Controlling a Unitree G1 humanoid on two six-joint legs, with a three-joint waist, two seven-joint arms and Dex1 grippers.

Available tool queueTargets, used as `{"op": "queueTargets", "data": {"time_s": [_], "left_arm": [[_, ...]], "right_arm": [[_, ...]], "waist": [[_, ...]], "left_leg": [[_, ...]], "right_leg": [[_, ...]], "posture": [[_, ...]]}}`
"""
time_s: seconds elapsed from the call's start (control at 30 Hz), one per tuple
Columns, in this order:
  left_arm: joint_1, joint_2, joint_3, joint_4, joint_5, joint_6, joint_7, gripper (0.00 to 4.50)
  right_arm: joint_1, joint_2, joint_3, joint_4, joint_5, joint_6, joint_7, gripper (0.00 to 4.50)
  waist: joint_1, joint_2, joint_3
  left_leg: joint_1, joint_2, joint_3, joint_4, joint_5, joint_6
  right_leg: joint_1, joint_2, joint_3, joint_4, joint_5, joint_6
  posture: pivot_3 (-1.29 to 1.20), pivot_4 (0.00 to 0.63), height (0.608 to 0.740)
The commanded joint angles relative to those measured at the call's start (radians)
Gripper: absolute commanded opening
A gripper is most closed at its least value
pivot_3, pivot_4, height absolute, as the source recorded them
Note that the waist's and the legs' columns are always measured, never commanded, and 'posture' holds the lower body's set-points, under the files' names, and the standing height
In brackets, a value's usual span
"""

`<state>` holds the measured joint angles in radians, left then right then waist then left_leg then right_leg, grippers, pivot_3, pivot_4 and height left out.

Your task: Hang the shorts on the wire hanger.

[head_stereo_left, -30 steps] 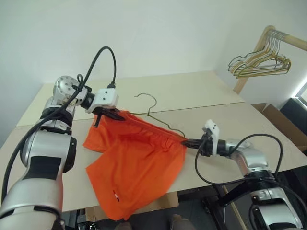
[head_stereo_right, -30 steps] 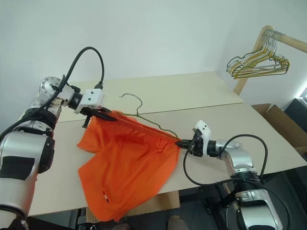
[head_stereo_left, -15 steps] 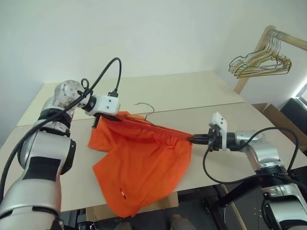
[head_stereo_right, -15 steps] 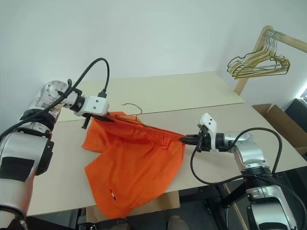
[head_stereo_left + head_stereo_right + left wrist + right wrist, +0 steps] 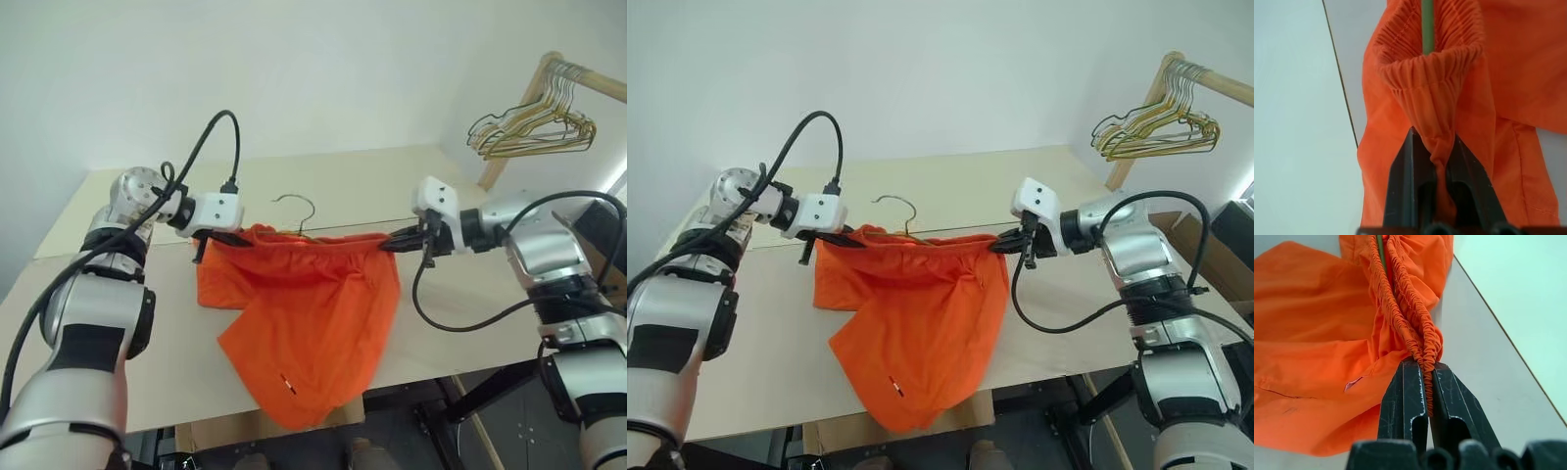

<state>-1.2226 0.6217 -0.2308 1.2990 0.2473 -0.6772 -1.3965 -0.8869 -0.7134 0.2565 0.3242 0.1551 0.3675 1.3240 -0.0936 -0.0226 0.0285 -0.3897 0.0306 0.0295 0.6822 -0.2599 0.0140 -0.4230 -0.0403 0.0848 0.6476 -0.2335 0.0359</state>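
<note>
Orange shorts [image 5: 313,313] hang limp and light; my left gripper [image 5: 1433,147] and right gripper [image 5: 1424,377] both pinch the waistband ends, stretched along the hanger [image 5: 297,208].

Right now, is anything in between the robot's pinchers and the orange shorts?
No. Both grippers are shut right on the shorts: the left gripper and the right gripper each pinch one end of the waistband. The wire hanger already runs inside it.

Pale wooden table [image 5: 470,323] with the orange shorts [image 5: 313,323] draped across it
</note>
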Motion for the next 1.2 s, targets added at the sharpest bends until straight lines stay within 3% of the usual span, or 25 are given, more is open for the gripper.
{"op": "queueTargets", "data": {"time_s": [0.03, 0.17, 0.5, 0.87, 0.9, 1.1, 1.2], "left_arm": [[-0.006, -0.003, 0.036, -0.037, -0.024, 0.015, 0.074, 0.00], [0.015, -0.009, 0.073, -0.043, -0.050, 0.024, 0.147, 0.00], [0.074, -0.013, 0.086, -0.077, -0.071, 0.017, 0.120, 0.00], [0.065, -0.028, 0.107, -0.081, -0.092, 0.040, 0.125, 0.00], [0.066, -0.027, 0.104, -0.081, -0.089, 0.037, 0.128, 0.00], [0.063, -0.032, 0.104, -0.076, -0.089, 0.040, 0.131, 0.00], [0.062, -0.033, 0.100, -0.075, -0.084, 0.038, 0.134, 0.00]], "right_arm": [[-0.039, 0.000, 0.002, -0.025, -0.014, -0.039, 0.037, 0.03], [-0.043, 0.050, -0.004, -0.050, -0.035, -0.064, -0.024, 0.03], [-0.103, 0.106, -0.022, -0.057, -0.045, -0.024, -0.094, 0.03], [-0.074, 0.115, 0.009, -0.026, -0.137, -0.173, -0.130, 0.03], [-0.068, 0.113, 0.007, -0.027, -0.139, -0.191, -0.129, 0.64], [-0.066, 0.127, 0.001, 0.009, -0.195, -0.270, -0.211, 2.40], [-0.063, 0.119, -0.014, 0.025, -0.176, -0.289, -0.193, 2.40]], "waist": [[0.003, 0.000, 0.000], [0.012, 0.000, 0.000], [0.024, 0.000, 0.000], [0.025, 0.000, 0.000], [0.024, 0.000, 0.000], [0.022, 0.000, 0.000], [0.022, 0.000, 0.000]], "left_leg": [[0.000, 0.000, 0.000, 0.000, 0.000, 0.000], [0.000, 0.000, 0.000, 0.000, 0.000, 0.000], [0.000, 0.000, 0.000, 0.000, 0.000, 0.000], [0.000, 0.000, 0.000, 0.000, 0.000, 0.000], [0.000, 0.000, 0.000, 0.000, 0.000, 0.000], [0.000, 0.000, 0.000, 0.000, 0.000, 0.000], [0.000, 0.000, 0.000, 0.000, 0.000, 0.000]], "right_leg": [[0.000, 0.000, 0.000, 0.000, 0.000, 0.000], [0.000, 0.000, 0.000, 0.000, 0.000, 0.000], [-0.001, 0.000, -0.001, 0.001, 0.000, -0.001], [-0.001, 0.000, -0.002, 0.001, 0.000, -0.001], [0.000, 0.000, -0.002, 0.001, 0.000, -0.001], [0.000, 0.000, -0.002, 0.001, 0.000, -0.001], [0.000, 0.000, -0.002, 0.001, 0.000, -0.001]], "posture": [[-0.01, 0.000, 0.740], [-0.01, 0.000, 0.740], [-0.01, 0.000, 0.740], [-0.02, 0.000, 0.740], [-0.02, 0.000, 0.740], [-0.03, 0.000, 0.740], [-0.03, 0.000, 0.740]]}}
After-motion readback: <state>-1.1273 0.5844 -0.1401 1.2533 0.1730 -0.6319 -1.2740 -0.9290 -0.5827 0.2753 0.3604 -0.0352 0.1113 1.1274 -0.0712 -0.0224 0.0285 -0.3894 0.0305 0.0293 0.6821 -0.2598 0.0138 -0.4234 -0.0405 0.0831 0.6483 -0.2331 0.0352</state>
